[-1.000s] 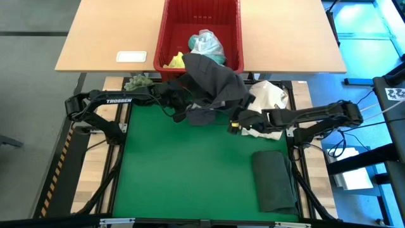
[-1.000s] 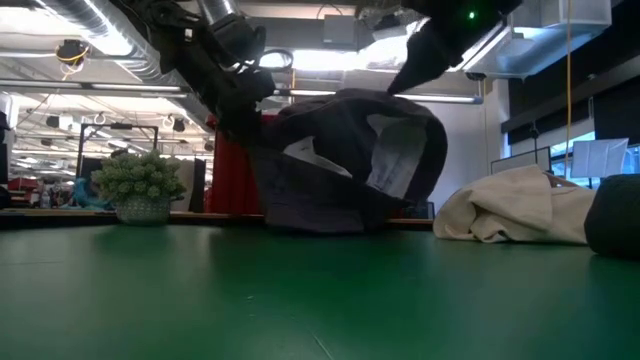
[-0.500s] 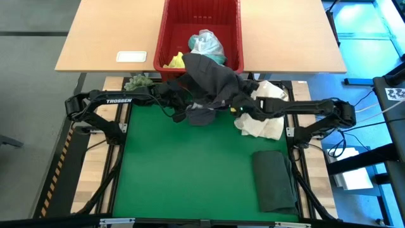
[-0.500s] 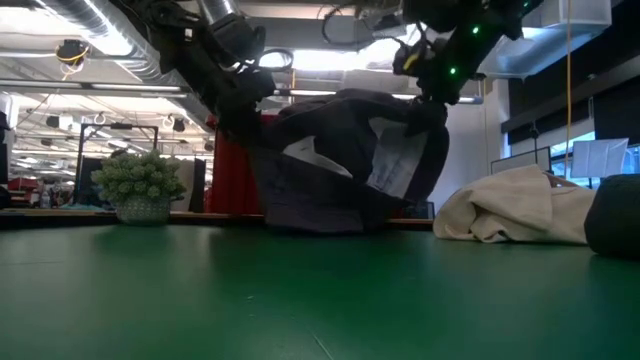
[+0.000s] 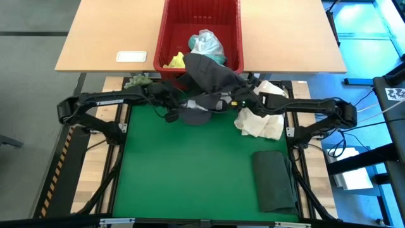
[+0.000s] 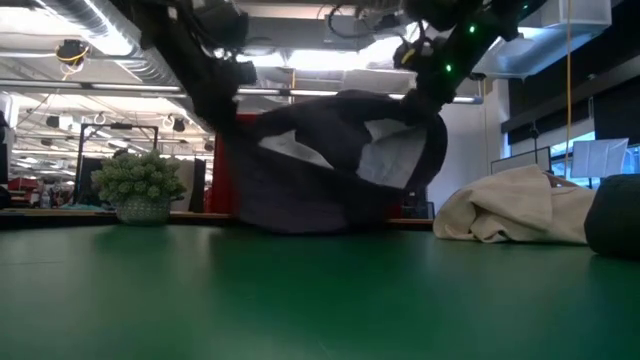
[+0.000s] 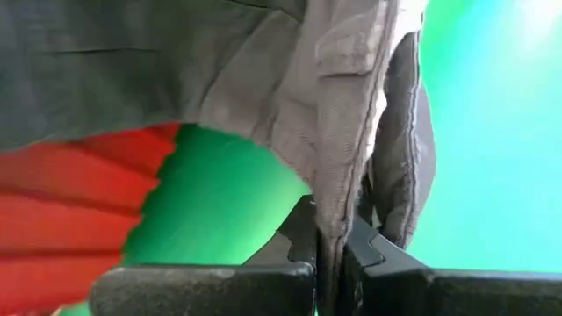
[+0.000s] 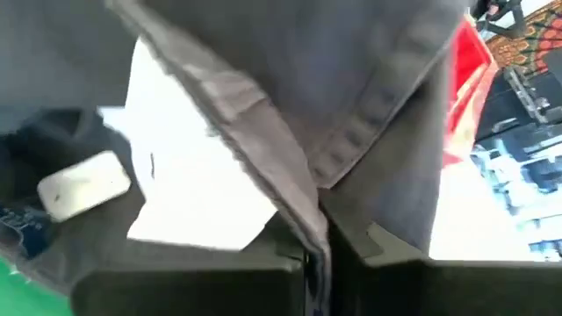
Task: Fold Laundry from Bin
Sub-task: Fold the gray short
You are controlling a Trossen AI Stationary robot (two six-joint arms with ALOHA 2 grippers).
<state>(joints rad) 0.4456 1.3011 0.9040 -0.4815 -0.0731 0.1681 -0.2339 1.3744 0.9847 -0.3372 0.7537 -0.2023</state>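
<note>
We see a dark grey cloth garment [image 6: 335, 165] hanging between two dark arms above the green desk [image 6: 300, 300], beside a cream-white cloth bundle [image 6: 515, 205].

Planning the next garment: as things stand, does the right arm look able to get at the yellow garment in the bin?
Probably not: the right gripper is shut on the grey garment, which drapes over the bin rim beside the yellow garment.

Green mat [image 5: 190, 171] covers the work table. On it: grey garment [image 5: 205, 82], lower end resting on the mat below both closed jaws, upper part draped over the rim of the red bin [image 5: 169, 38]. Cream-white cloth bundle [image 5: 262, 117] just beside the right jaws, on their outer side. Folded dark green-black garment [image 5: 273, 180] well apart from both jaws.
</note>
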